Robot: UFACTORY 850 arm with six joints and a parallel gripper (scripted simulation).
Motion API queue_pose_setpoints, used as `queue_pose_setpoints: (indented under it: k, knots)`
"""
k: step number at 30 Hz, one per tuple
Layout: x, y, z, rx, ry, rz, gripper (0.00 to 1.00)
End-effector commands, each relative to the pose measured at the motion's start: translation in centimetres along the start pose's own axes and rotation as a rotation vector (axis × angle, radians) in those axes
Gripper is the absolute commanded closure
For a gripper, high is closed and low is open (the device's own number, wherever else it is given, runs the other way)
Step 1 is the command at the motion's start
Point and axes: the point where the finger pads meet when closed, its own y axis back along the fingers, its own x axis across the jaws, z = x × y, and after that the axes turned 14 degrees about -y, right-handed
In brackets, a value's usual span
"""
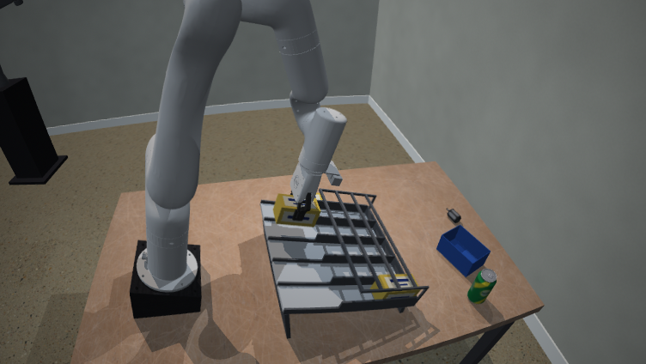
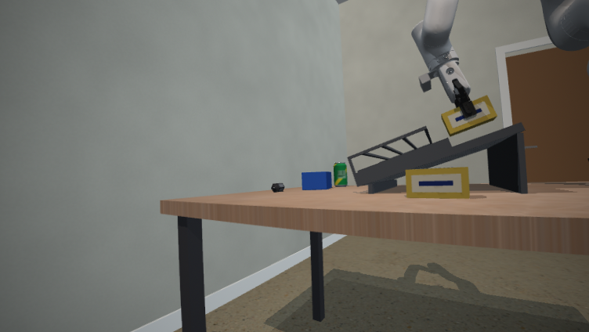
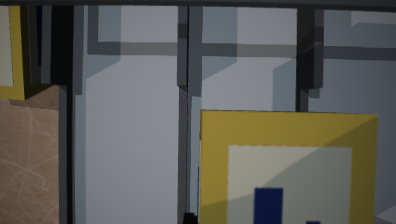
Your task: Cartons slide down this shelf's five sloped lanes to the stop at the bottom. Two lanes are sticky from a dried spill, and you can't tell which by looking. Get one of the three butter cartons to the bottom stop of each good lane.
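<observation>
The grey sloped shelf (image 1: 334, 252) stands mid-table with its lanes running down to a barred stop at the right. My gripper (image 1: 301, 212) (image 2: 468, 115) is shut on a yellow butter carton (image 1: 295, 209) and holds it tilted, a little above the shelf's high end on the far side. In the wrist view the held carton (image 3: 287, 167) hangs over the lanes beside the outermost one. A second carton (image 1: 393, 285) lies at the bottom stop of the nearest lane. A third carton (image 2: 437, 182) stands on the table beside the shelf, and it also shows in the wrist view (image 3: 10, 50).
A blue bin (image 1: 462, 250), a green can (image 1: 481, 285) and a small black object (image 1: 453, 215) stand near the table's right edge. The robot base (image 1: 166, 280) is at the left of the shelf.
</observation>
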Motion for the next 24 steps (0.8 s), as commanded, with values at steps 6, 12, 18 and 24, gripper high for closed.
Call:
queue_pose_setpoints:
  k: [6,12,18,24]
  knots:
    - [-0.1,-0.3,-0.3,0.007,0.000,-0.003,1.00]
    - [-0.1,-2.3,-0.3,0.007,0.000,-0.003,1.00]
    - [-0.1,-2.3,-0.3,0.007,0.000,-0.003,1.00]
    - [-0.1,-2.3,-0.3,0.007,0.000,-0.003,1.00]
